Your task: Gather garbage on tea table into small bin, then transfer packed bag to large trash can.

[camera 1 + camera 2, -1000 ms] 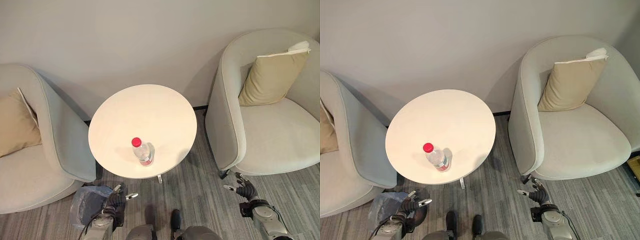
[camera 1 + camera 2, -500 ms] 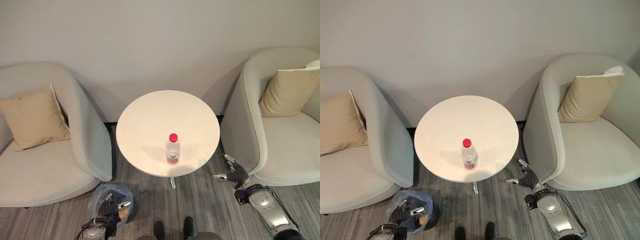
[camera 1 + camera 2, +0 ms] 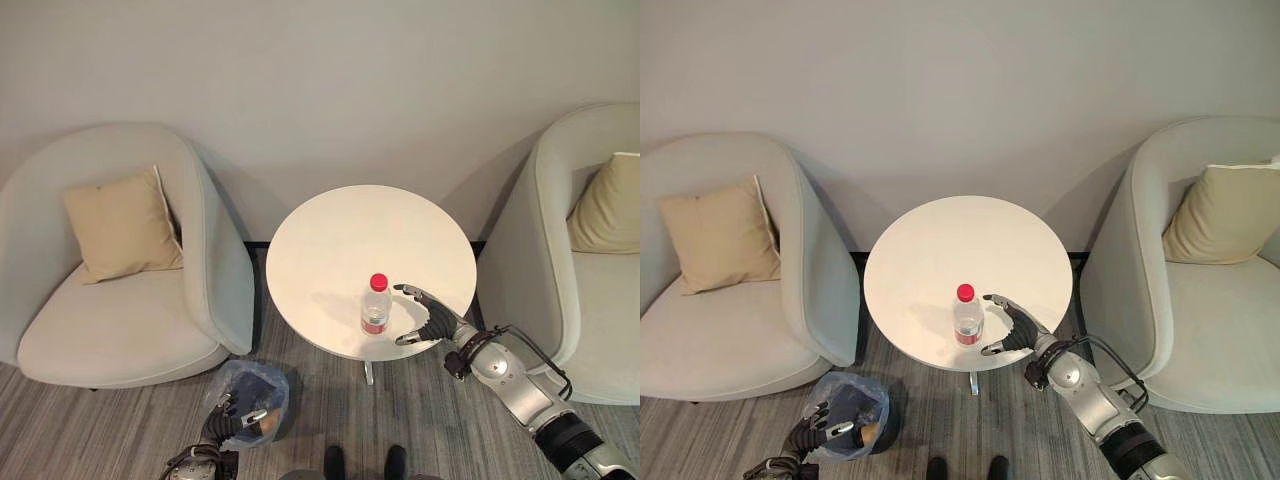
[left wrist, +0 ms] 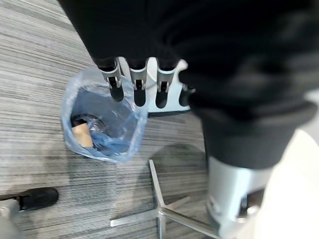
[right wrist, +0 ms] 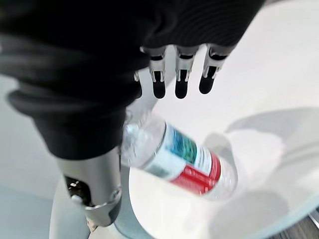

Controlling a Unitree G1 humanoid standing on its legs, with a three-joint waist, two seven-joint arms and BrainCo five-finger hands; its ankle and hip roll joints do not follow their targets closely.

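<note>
Left eye view: bottle (image 3: 375, 304) upright at the tea table's (image 3: 330, 230) six-o'clock edge, just at nine o'clock of my spread, empty right hand (image 3: 430, 320); left hand (image 3: 232, 420) relaxed, low by small bin (image 3: 262, 385).

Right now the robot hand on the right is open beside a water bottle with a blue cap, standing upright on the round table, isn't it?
Not quite: the cap is red, not blue, as the left eye view shows. The rest holds: the right robot hand is open beside the water bottle, which stands upright on the round table.
</note>
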